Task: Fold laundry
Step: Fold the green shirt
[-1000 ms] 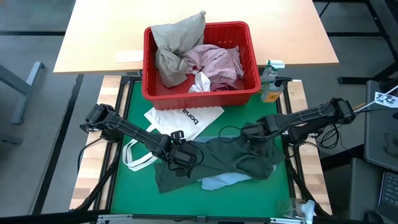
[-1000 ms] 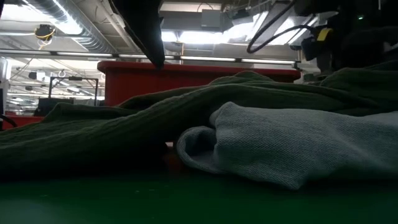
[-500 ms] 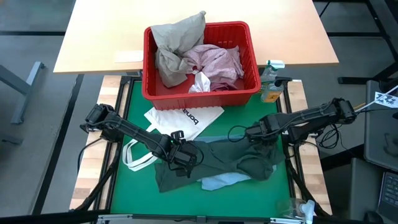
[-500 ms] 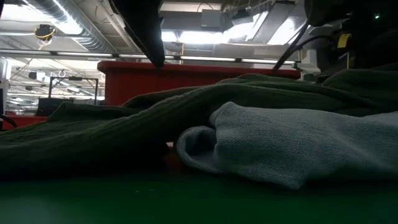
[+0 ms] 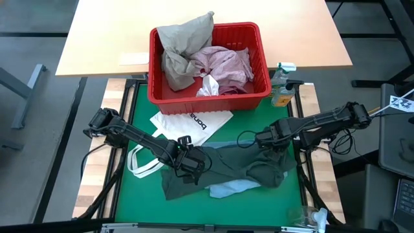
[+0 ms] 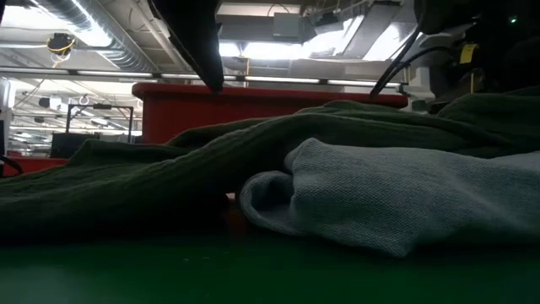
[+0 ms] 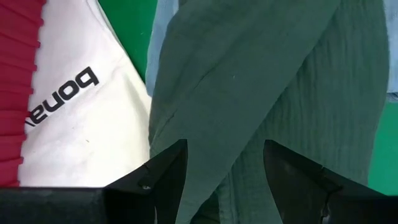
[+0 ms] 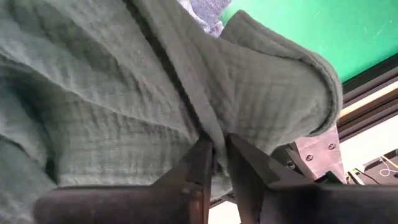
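Note:
A dark grey-green garment (image 5: pixel 226 167) lies crumpled on the green mat, partly over a light blue piece (image 5: pixel 228 189) that shows at its near edge. My left gripper (image 5: pixel 189 167) stands open over the garment's left part, a fold of the cloth (image 7: pixel 224 93) running between its fingers; I cannot tell whether they touch it. My right gripper (image 5: pixel 266 141) is shut on the garment at its far right. Beige, mottled pink and white laundry fills the red basket (image 5: pixel 262 94) at the far edge. My right gripper pinches a raised ridge of the dark green cloth (image 8: pixel 211 134) between its two fingers (image 8: pixel 200 163), at the garment's far right part. The fingers come from above, pointing steeply down. The cloth around it rests slack on the mat, with a rolled edge (image 8: pixel 311 87) beside the hold.
A white tote bag (image 5: pixel 187 124) with black lettering lies between the basket and the garment, its loop handles (image 5: pixel 139 162) toward the left. A spray bottle (image 5: pixel 281 84) stands at the far right. Bare green mat (image 5: pixel 142 200) lies near left.
My right gripper has tipped more steeply downward and shifted slightly toward the table's right edge over the garment's far right part. The cloth there has bunched a little, while the rest of the garment lies as before.

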### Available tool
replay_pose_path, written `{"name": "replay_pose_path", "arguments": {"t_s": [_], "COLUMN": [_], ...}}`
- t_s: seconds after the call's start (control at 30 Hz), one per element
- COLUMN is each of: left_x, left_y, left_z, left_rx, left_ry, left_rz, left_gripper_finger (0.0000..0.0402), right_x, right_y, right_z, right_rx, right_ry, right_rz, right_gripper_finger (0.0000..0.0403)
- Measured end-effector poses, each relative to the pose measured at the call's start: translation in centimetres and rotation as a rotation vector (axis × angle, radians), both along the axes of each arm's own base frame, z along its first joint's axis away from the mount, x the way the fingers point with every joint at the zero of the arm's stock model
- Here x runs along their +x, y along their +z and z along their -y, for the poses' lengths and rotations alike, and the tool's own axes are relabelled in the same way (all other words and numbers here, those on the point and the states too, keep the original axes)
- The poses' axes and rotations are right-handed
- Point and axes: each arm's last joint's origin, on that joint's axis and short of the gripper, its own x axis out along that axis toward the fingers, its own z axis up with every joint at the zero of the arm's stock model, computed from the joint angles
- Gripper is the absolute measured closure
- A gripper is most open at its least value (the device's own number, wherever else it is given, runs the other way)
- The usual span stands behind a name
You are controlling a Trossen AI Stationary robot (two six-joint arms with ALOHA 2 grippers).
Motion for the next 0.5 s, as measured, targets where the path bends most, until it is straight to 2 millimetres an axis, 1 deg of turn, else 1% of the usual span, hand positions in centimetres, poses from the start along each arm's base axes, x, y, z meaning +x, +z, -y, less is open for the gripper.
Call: {"name": "replay_pose_path", "arguments": {"t_s": [0.07, 0.17, 0.27, 0.33, 0.5], "left_x": [0.0, 0.3, 1.5, 2.5, 4.9], "left_y": [0.0, 0.0, -0.4, -0.9, -1.9], "left_z": [-0.1, -0.4, -1.0, -1.5, -2.5], "left_rx": [0.022, 0.049, 0.038, 0.05, 0.092], "left_ry": [-0.002, -0.008, 0.005, -0.026, -0.131], "left_rz": [0.005, 0.018, 0.065, 0.086, 0.158], "left_gripper_finger": [0.0198, 0.0198, 0.0198, 0.0198, 0.0198], "right_x": [0.0, 0.0, 0.0, 0.1, 0.2], "right_y": [0.0, 0.0, 0.0, 0.0, 0.0], "right_z": [0.0, 0.1, 0.2, 0.2, 0.2], "right_rx": [-0.002, -0.024, -0.059, -0.074, -0.074], "right_ry": [0.001, 0.006, 0.014, 0.017, 0.016], "right_rz": [0.0, 0.005, 0.012, 0.014, 0.023], "right_gripper_finger": [0.0336, 0.0303, 0.027, 0.0252, 0.0228]}}
